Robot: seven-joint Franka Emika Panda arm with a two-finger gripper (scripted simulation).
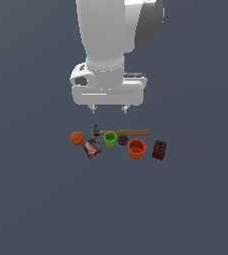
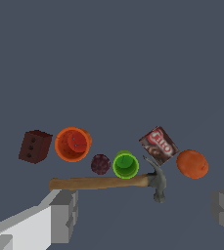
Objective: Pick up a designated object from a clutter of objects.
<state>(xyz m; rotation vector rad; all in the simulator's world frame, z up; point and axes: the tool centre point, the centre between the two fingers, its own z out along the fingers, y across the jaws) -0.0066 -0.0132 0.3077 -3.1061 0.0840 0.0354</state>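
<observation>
The designated object is a small dark purple ball [image 1: 122,140] [image 2: 100,164]; it lies in the clutter of objects between a green cup [image 1: 109,139] [image 2: 125,165] and an orange cup [image 1: 137,148] [image 2: 73,144], just beside the wooden handle of a hammer [image 1: 120,132] [image 2: 108,182]. My gripper [image 1: 109,108] [image 2: 145,209] hangs open above the hammer, apart from everything, with nothing between its fingers [image 2: 64,215].
An orange ball [image 1: 76,138] [image 2: 192,163] and a brown-red packet [image 1: 91,148] [image 2: 158,144] lie at the exterior view's left end of the group. A dark red brick [image 1: 159,150] [image 2: 34,146] sits at the right end. All rest on a dark grey floor.
</observation>
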